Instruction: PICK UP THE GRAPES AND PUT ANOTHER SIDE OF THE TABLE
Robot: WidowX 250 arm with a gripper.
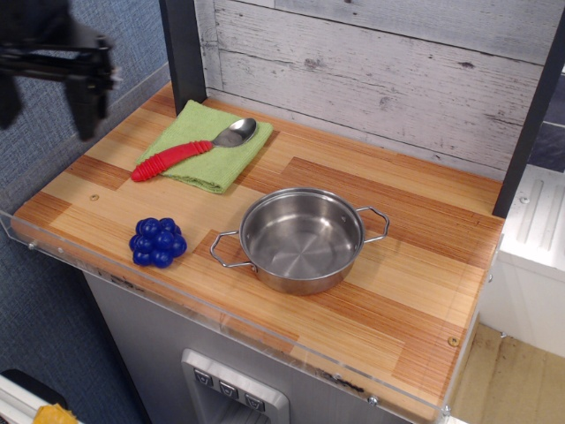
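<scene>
One gripper (48, 110), blurred, fingers apart and empty, is hovering off the table's (371, 309) back-left corner while I'm noting the grapes (157, 242) sitting toward the front-left edge, forward of it, with nothing between, steel pot (302, 240) beside them, spoon (190, 150) on green cloth (212, 168) behind.

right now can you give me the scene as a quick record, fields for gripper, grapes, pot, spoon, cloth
gripper: top left of view, off the table's left edge, blurred, fingers apart, holding nothing
grapes: on the table, front left, untouched
pot: steel, empty, upright, right of the grapes, apart from them
spoon: red handle, lying on the cloth
cloth: green, folded, back left of the table
task state: grapes not yet picked up
</scene>
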